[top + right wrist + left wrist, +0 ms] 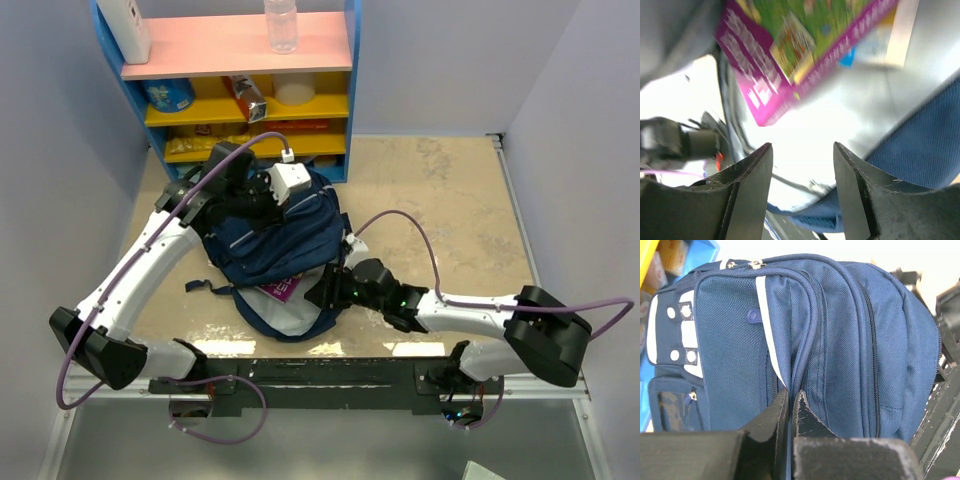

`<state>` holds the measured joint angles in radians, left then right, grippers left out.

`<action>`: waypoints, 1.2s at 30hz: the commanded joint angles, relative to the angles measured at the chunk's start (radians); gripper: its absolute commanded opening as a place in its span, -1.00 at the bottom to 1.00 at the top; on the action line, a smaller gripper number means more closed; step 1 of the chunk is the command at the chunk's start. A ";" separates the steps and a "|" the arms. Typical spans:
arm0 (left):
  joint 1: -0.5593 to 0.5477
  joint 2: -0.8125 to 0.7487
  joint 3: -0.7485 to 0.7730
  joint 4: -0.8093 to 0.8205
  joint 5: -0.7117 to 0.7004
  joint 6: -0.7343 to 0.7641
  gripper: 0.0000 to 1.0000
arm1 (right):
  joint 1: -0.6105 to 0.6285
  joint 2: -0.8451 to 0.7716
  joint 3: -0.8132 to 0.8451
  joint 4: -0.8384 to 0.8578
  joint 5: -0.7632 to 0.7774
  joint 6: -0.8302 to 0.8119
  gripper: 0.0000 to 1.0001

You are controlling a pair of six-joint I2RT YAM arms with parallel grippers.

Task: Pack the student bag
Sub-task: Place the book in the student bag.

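The navy student bag [268, 238] lies on the left half of the table with its mouth open toward the near edge. A magenta and green book [277, 289] sticks out of its pale lining. My left gripper [262, 195] is over the middle of the bag's front, shut on a fold of its fabric [791, 385]. The bag's front with its white patch [687, 335] fills the left wrist view. My right gripper [330, 287] is open at the bag's mouth. In the right wrist view the book [800, 50] lies just ahead of the parted fingers [757, 185], with a navy edge [920, 145] to the right.
A blue shelf unit [240, 80] with pink and yellow shelves stands at the back, holding a clear bottle [281, 25], a white box [125, 28] and other items. The bag's straps [205, 287] trail to the left. Grey walls close both sides.
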<state>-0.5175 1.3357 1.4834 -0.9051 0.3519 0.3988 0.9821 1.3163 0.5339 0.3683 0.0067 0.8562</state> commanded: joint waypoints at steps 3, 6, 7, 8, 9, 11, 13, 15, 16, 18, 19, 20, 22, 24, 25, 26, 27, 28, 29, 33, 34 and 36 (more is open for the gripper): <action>0.005 0.006 0.037 0.118 0.018 -0.026 -1.00 | 0.036 0.041 0.024 0.038 0.114 -0.013 -0.14; 0.005 0.003 0.034 0.114 0.021 -0.026 -1.00 | 0.036 0.073 0.072 0.026 0.220 -0.023 -0.85; 0.005 0.002 0.032 0.114 0.021 -0.026 -1.00 | 0.036 0.083 0.087 0.018 0.243 -0.029 -1.00; 0.005 0.000 0.031 0.114 0.021 -0.025 -1.00 | 0.036 0.098 0.103 0.005 0.295 -0.022 -1.00; 0.005 -0.004 0.029 0.114 0.019 -0.025 -1.00 | 0.036 0.104 0.121 0.007 0.312 -0.017 -1.00; 0.005 -0.006 0.028 0.112 0.022 -0.023 -1.00 | 0.036 0.112 0.133 0.018 0.376 -0.010 -1.00; 0.005 -0.009 0.026 0.110 0.025 -0.023 -1.00 | 0.036 0.116 0.132 0.072 0.412 0.006 -1.00; 0.005 -0.010 0.023 0.112 0.027 -0.021 -1.00 | 0.036 0.139 0.141 0.106 0.459 0.030 -1.00; 0.005 -0.010 0.023 0.110 0.030 -0.023 -1.00 | 0.036 0.153 0.146 0.125 0.466 0.035 -1.00; 0.005 -0.013 0.017 0.110 0.033 -0.023 -1.00 | 0.036 0.199 0.182 0.130 0.484 0.029 -1.00; 0.005 -0.015 0.015 0.110 0.033 -0.023 -1.00 | 0.036 0.214 0.196 0.124 0.490 0.030 -1.00; 0.005 -0.016 0.014 0.107 0.032 -0.021 -1.00 | 0.035 0.228 0.205 0.120 0.501 0.036 -1.00; 0.005 -0.021 0.012 0.106 0.033 -0.020 -1.00 | 0.035 0.261 0.221 0.144 0.512 0.038 -1.00; 0.005 -0.029 0.009 0.106 0.033 -0.018 -1.00 | 0.035 0.290 0.247 0.162 0.516 0.032 -1.00; 0.005 -0.030 0.006 0.104 0.033 -0.015 -1.00 | 0.033 0.299 0.261 0.164 0.529 0.023 -1.00; 0.007 -0.033 0.005 0.106 0.033 -0.017 -1.00 | 0.033 0.308 0.271 0.162 0.535 0.021 -1.00; 0.007 -0.035 0.006 0.104 0.033 -0.015 -1.00 | 0.029 0.317 0.293 0.170 0.535 0.018 -1.00; 0.005 -0.036 0.005 0.103 0.033 -0.014 -1.00 | 0.021 0.334 0.302 0.182 0.526 0.008 -1.00; 0.007 -0.036 0.005 0.101 0.035 -0.011 -1.00 | 0.017 0.340 0.310 0.191 0.524 0.003 -1.00; 0.005 -0.047 -0.008 0.095 0.035 -0.002 -1.00 | 0.000 0.295 0.288 0.227 0.550 -0.023 -1.00; 0.005 -0.049 -0.017 0.094 0.038 0.003 -1.00 | -0.008 0.222 0.273 0.227 0.553 -0.048 -1.00; 0.005 -0.046 -0.028 0.087 0.044 0.009 -1.00 | -0.007 0.140 0.230 0.190 0.567 -0.100 -0.87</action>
<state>-0.5053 1.3445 1.4601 -0.8825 0.3267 0.3866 0.9863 1.6352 0.7822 0.4858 0.5068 0.8444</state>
